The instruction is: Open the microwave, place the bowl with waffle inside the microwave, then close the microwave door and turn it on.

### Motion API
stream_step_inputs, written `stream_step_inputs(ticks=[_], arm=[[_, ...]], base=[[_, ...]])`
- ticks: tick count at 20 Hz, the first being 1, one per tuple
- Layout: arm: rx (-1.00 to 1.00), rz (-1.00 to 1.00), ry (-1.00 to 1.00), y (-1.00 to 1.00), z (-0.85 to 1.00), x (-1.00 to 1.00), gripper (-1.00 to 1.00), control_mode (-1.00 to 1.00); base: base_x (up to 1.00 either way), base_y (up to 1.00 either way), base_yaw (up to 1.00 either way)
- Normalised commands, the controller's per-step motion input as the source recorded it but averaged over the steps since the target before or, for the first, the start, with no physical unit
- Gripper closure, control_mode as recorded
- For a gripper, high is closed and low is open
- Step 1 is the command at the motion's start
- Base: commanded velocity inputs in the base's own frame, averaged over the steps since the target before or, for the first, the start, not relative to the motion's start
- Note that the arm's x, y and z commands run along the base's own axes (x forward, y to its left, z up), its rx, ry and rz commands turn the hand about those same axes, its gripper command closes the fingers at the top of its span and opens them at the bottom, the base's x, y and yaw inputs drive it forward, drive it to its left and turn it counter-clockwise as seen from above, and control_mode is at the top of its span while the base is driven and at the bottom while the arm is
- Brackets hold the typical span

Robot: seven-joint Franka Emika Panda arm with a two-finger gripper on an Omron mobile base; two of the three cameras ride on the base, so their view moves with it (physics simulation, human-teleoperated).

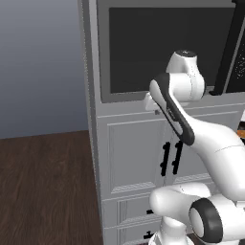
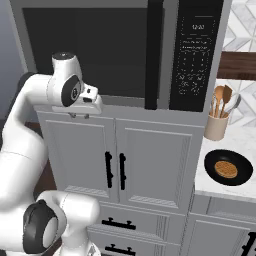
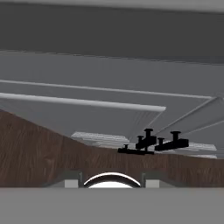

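The microwave (image 2: 125, 50) sits built in above grey cabinets, and its door (image 1: 162, 48) with the dark glass is shut. The long black bar handle (image 2: 154, 55) runs down beside the speckled control strip (image 2: 195, 55). My gripper (image 2: 80, 116) hangs just under the door's lower left edge, well left of the handle, and points down along the cabinet fronts. Its fingertips (image 3: 72, 179) stand apart with nothing between them. The black bowl (image 2: 229, 169) with the brownish waffle (image 2: 226, 169) rests on the counter to the right, far from the gripper.
Grey cabinet doors with short black handles (image 2: 115, 170) are below the microwave, drawers under them. A beige holder with wooden utensils (image 2: 217, 125) stands behind the bowl. Dark wooden floor (image 1: 43, 186) lies to the left. The hand view looks down the cabinet fronts to their handles (image 3: 153, 142).
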Motion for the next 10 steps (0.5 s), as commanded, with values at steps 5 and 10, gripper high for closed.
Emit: stream_step_inputs(ticks=[5,10], arm=[[0.00,0.00,-0.23,-0.02,0.34,-0.45,-1.00,-1.00],[0.00,0.00,-0.35,-0.05,0.69,-0.48,-1.00,-1.00]], base=[[0.00,0.00,0.00],[0.00,0.00,0.00]])
